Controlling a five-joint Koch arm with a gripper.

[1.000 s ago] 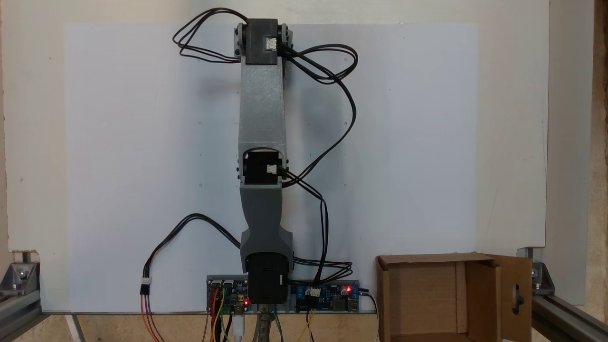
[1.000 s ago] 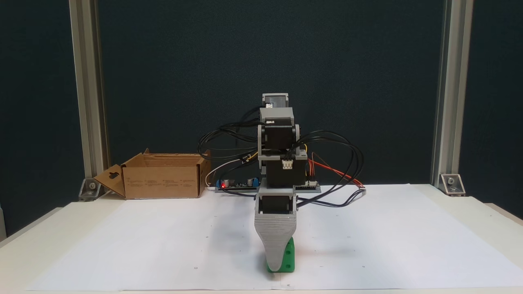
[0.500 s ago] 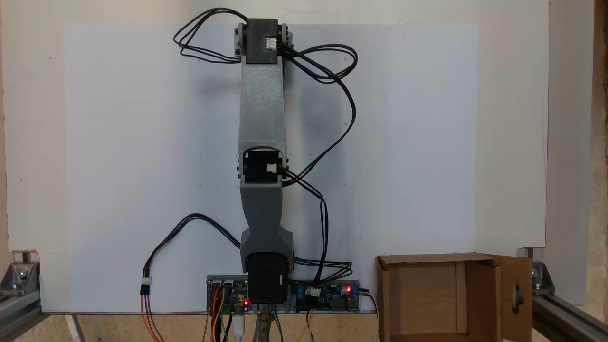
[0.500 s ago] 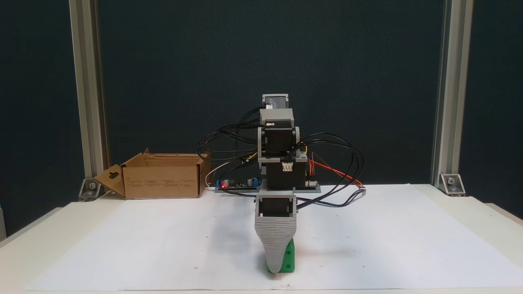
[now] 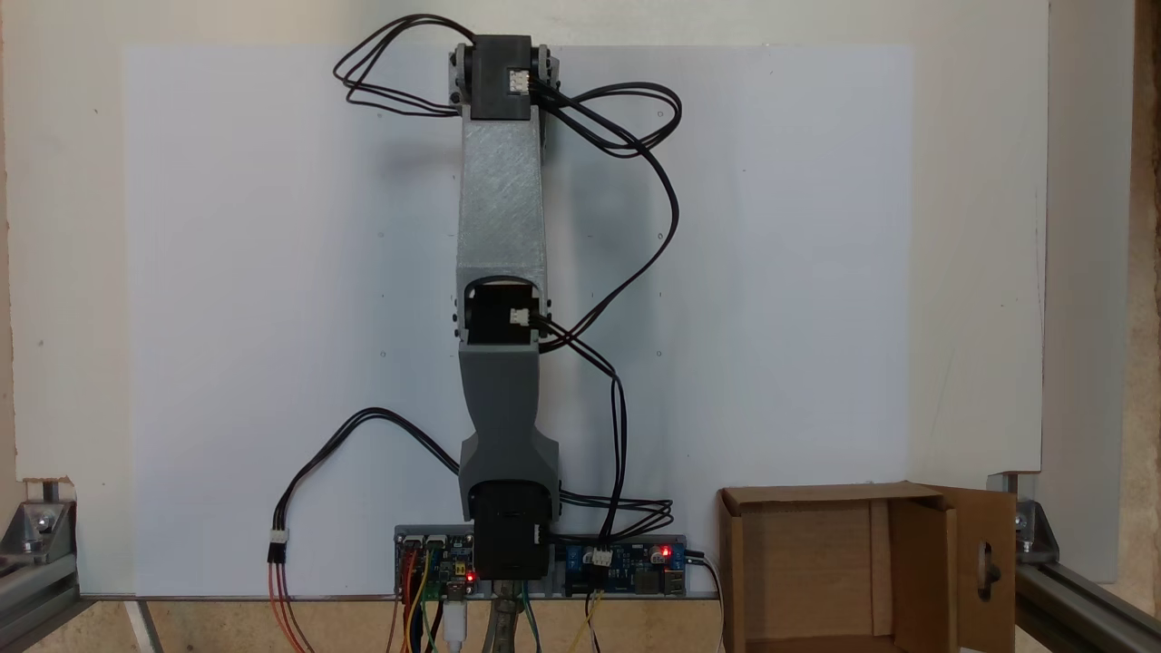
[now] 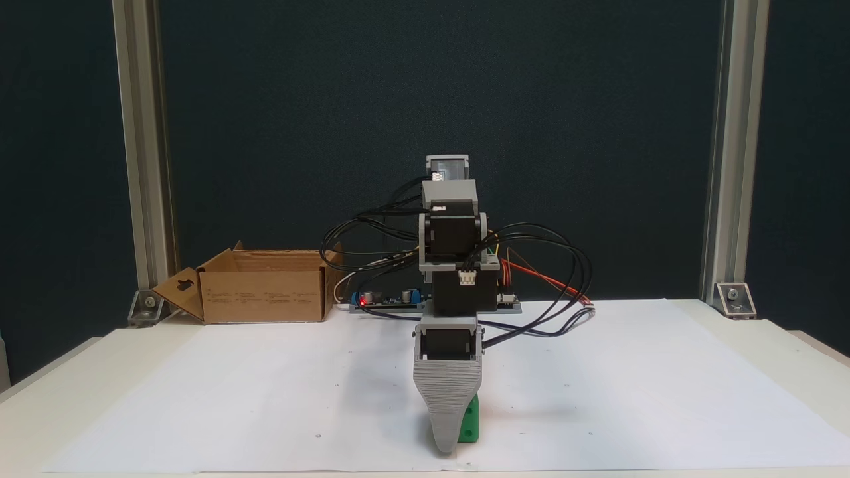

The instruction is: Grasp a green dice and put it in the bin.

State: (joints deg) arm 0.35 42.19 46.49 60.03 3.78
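White paper (image 6: 265, 398) on a table, gray claw (image 6: 446, 446) pointing down at the near edge, green dice (image 6: 469, 419) just behind its tip, claw's grip too hidden to tell, cardboard bin (image 6: 262, 287) far left.

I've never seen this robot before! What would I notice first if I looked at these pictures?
First the tall grey arm in the middle of the white paper, black cables looping off both sides. Its grey tool points down at the near edge, right in front of a bright green dice. Far back on the left of that fixed view sits an open cardboard bin.
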